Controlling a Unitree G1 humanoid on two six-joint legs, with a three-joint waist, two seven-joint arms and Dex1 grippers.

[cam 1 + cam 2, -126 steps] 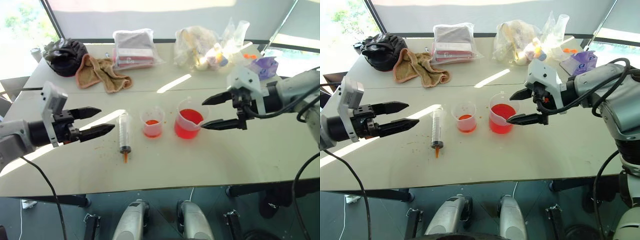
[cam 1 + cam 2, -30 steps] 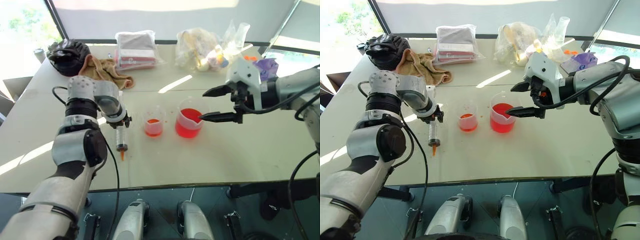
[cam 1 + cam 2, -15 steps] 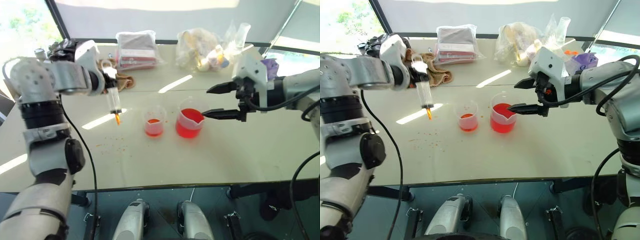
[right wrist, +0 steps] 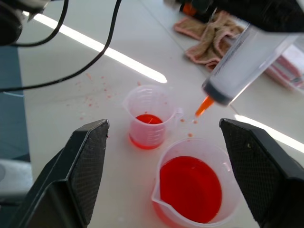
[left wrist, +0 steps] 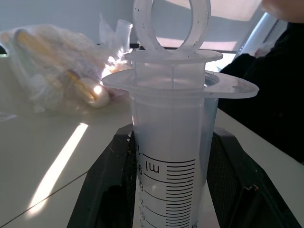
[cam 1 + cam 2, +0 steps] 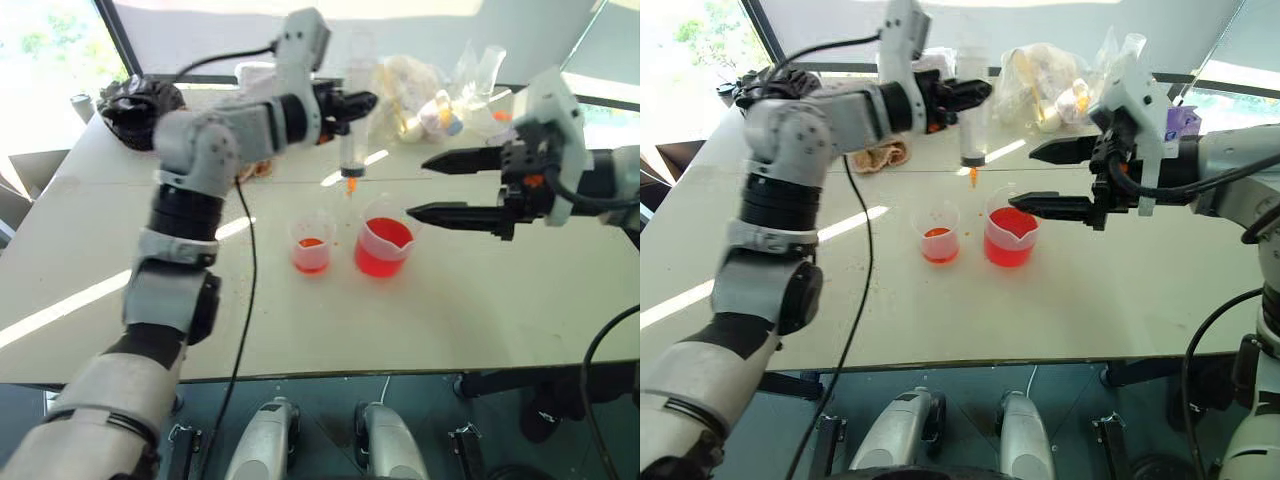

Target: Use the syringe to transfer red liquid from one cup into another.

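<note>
Left hand (image 6: 975, 93) clamps the clear ribbed-scale syringe (image 6: 972, 125) upright, orange tip above the spouted beaker (image 6: 1011, 238); right hand (image 6: 1035, 176) fingers apart, beside it

1. The syringe (image 5: 171, 156) carries the only print that can be read: the unit mark "ml" in dark letters on its clear barrel, beside a ladder of short graduation lines.
2. Partly cut-off digits sit at the barrel's edge beside the scale; they cannot be made out.
3. The smaller cup (image 4: 153, 118) shows faint moulded graduation lines on its wall, too small to read.
</note>
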